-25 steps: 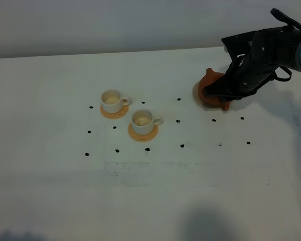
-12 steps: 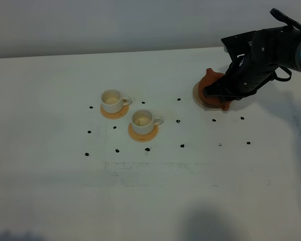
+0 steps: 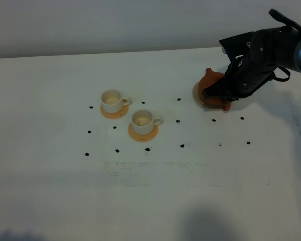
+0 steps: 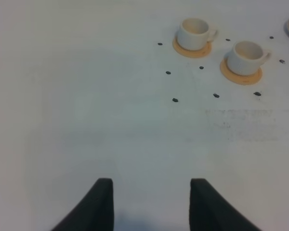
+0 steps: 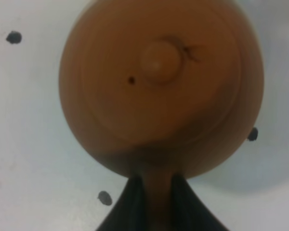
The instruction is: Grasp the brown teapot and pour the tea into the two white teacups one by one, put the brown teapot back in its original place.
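As the grasp took hold, the right gripper [image 5: 156,204] had its jaws pinched on the loop handle of the brown teapot [image 5: 159,86], which sat on, or barely above, its cream saucer [image 3: 196,98] at the far right of the table [image 3: 190,191]. The left gripper [image 4: 151,202] hung with jaws apart, holding nothing. Both white cups [image 3: 112,101] appeared empty on their orange coasters [image 3: 143,133], well apart from the pot. The next move looked to need a level lift, then a carry toward the nearer cup [image 3: 142,121].
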{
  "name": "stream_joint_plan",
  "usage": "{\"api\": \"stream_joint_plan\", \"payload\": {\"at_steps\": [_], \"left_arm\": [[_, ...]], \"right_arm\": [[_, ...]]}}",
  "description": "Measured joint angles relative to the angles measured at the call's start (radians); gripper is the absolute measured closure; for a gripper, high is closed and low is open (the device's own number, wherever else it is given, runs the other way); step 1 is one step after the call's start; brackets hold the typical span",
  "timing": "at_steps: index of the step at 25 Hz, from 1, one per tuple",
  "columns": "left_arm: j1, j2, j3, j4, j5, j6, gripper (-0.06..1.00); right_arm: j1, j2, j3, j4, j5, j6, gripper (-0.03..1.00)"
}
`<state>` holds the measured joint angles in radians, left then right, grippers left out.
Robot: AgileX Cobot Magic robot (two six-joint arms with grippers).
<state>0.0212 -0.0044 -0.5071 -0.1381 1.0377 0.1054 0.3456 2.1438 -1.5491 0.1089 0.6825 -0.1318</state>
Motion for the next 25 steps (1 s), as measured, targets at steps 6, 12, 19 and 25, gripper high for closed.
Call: {"api": "stream_joint_plan", "payload": {"at_steps": [6, 12, 19, 25], "left_arm": [[0.0, 0.0, 0.0, 0.0, 0.0, 0.0, 0.52], [0.0, 0.0, 0.0, 0.0, 0.0, 0.0, 0.52], [0.0, 0.0, 0.0, 0.0, 0.0, 0.0, 0.52], [0.0, 0.0, 0.0, 0.0, 0.0, 0.0, 0.52]], "right_arm": [[0.0, 0.001, -0.001, 0.0, 0.0, -0.001, 0.87], [0.0, -0.011, -0.001, 0.0, 0.0, -0.001, 0.87], [0.0, -0.045, 0.001, -0.009, -0.002, -0.003, 0.87], [0.0, -0.07, 0.001, -0.018, -0.001, -0.003, 0.87]]}}
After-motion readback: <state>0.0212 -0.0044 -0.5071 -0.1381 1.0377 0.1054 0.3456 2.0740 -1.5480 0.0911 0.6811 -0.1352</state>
